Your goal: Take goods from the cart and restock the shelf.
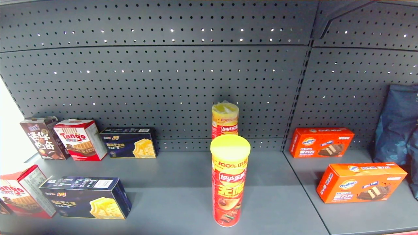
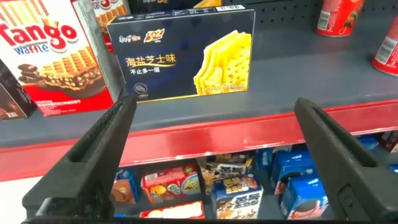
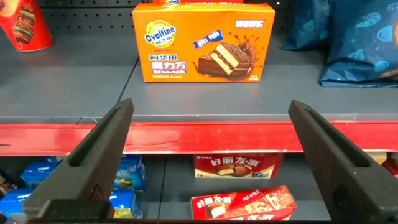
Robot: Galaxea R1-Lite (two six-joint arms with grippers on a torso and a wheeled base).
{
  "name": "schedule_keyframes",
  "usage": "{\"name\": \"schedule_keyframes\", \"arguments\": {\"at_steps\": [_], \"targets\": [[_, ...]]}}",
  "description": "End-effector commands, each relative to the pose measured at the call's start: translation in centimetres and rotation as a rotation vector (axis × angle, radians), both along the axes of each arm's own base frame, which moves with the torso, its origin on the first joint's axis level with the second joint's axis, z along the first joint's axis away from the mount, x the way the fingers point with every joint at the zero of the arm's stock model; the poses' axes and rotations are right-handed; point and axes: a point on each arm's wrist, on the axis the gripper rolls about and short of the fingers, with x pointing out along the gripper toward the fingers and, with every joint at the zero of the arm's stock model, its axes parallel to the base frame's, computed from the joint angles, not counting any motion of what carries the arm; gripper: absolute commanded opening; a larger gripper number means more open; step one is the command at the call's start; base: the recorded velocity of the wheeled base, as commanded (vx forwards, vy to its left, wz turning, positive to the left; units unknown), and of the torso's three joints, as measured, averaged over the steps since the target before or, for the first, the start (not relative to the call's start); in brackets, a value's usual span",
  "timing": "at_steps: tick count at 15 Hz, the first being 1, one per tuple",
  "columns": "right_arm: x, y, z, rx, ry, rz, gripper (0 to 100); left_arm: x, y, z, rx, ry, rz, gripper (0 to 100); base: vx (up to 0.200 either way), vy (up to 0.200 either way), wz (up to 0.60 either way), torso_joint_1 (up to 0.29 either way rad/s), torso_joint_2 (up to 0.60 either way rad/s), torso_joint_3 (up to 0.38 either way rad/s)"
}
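Chip tube (image 1: 229,182), tall red cardboard with yellow plastic lid, stands mid-shelf (image 1: 176,199) near the front edge. It is probably light, stiff, slick and tippy; grip mid-body. Left gripper (image 2: 216,104) and right gripper (image 3: 211,107) gape wide, empty.

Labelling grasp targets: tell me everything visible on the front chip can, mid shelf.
The front chip can is a tall, slim cylinder. Its glossy printed wrap is red, with a yellow band near the top, and a flat yellow lid, probably plastic, closes it. It stands upright near the front of the grey shelf, around the middle. Only the shelf touches it. A second can stands farther back, by the pegboard.
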Motion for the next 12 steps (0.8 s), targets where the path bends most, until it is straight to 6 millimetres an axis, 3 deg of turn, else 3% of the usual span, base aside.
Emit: {"name": "schedule_keyframes", "arguments": {"at_steps": [1,9,12], "targets": [[0.01,0.00,0.00,0.000,0.002,0.000,100,0.00,0.00,-0.06,0.006,0.000,0.002,100,0.000,0.000,0.00,0.000,0.00,0.000],[0.01,0.01,0.00,-0.002,0.002,0.005,100,0.00,0.05,-0.06,-0.001,0.001,0.021,100,0.000,0.000,0.00,0.000,0.00,0.000],[0.01,0.01,0.00,-0.002,0.002,0.005,100,-0.01,0.05,-0.01,-0.026,0.000,0.022,100,-0.133,0.000,0.00,0.002,0.00,0.002]]}}
